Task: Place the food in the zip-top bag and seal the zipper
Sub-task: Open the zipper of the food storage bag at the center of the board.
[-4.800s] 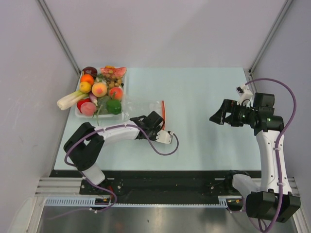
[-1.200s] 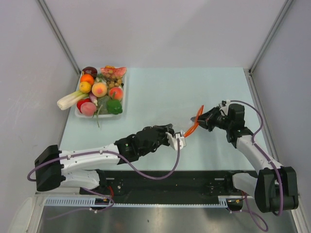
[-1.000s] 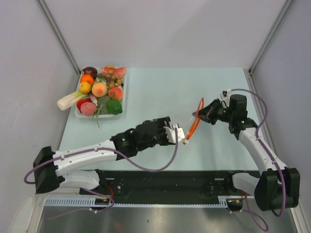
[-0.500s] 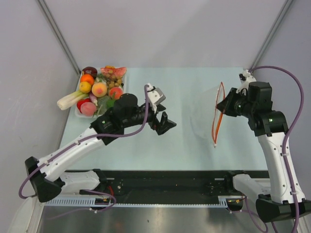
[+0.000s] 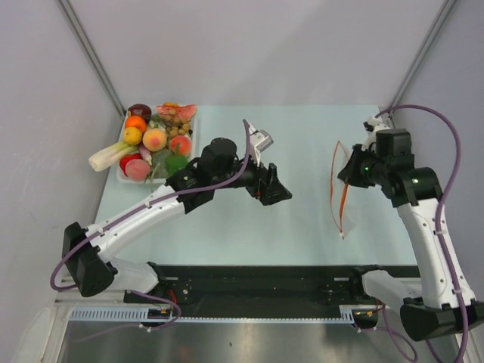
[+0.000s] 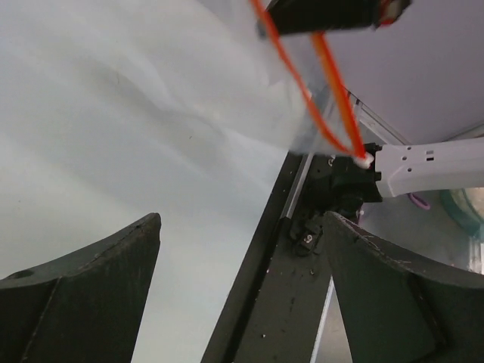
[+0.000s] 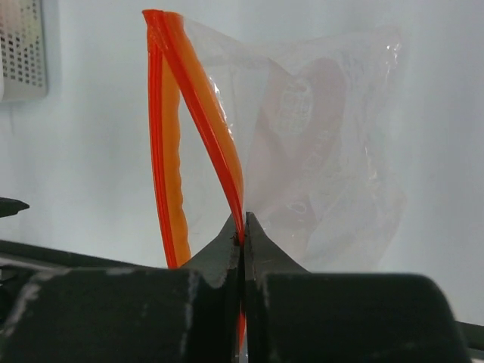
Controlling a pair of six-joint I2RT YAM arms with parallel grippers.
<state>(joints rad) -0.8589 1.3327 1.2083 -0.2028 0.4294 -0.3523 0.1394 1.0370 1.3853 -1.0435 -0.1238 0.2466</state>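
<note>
Right side: the right gripper (image 7: 243, 225) has its two black fingers pressed together on one strand of the thin red-orange zipper (image 7: 203, 106) of a clear, crinkly plastic zip-top bag (image 7: 325, 151). The bag hangs from this pinch over the right part of the pale blue-green table (image 5: 302, 128). Whether its lowest corner touches the table cannot be told. In the right wrist view the two zipper strands stand apart and meet at the top, so the mouth of the bag gapes. A whitish label patch (image 7: 295, 98) shows through the plastic.

Centre: the left gripper (image 5: 277, 195) is held above the middle of the table with its dark fingers spread wide and nothing between them. It points toward the bag but is well apart from it. In the left wrist view the bag and its orange strands fill the upper part of the picture, beyond the open fingers.

Far left: the food (image 5: 155, 140), small red, orange, yellow and green plastic toy fruits and vegetables, lies heaped in a white rectangular basket with holes in its sides. A pale green stalk (image 5: 110, 156) juts over the basket's left edge. None of the food is in the bag.
</note>
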